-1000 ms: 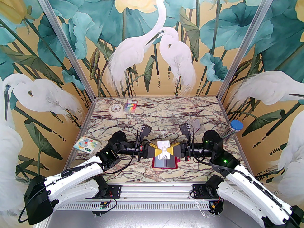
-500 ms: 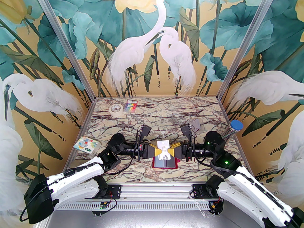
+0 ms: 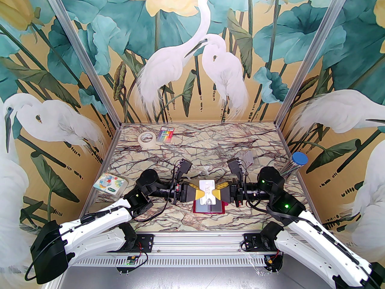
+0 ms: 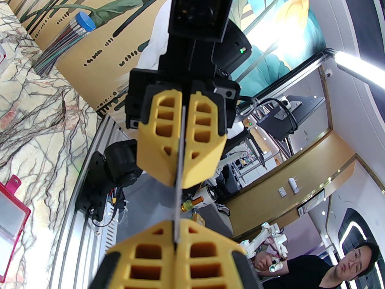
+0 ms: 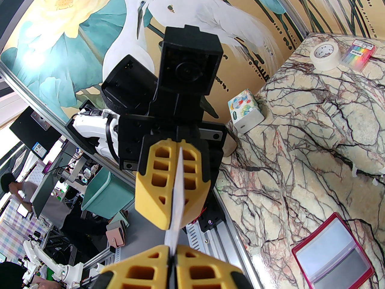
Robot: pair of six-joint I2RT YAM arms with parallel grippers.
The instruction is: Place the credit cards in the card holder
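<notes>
A pale grey-lilac credit card [image 3: 207,188] marked VIP hangs flat above the open dark red card holder [image 3: 207,209], which lies on the marble table near the front. My left gripper [image 3: 201,194] is shut on the card's left edge. My right gripper [image 3: 217,192] is shut on its right edge, facing the left one. In the left wrist view the card [image 4: 178,203] runs edge-on from my left gripper [image 4: 175,242] into the right gripper [image 4: 179,184]. The right wrist view has the card [image 5: 172,241] leaving my right gripper [image 5: 170,259], with the card holder [image 5: 331,251] lying open below.
A masking tape roll [image 3: 147,138] and a rainbow-striped packet [image 3: 167,134] lie at the back. A small clear case [image 3: 246,158] sits behind the right wrist. A blue-capped tube [image 3: 296,163] leans at the right wall, and a tissue pack [image 3: 109,183] sits at the left edge.
The right arm's elbow has shifted slightly to the right. The card stays held between both grippers over the card holder.
</notes>
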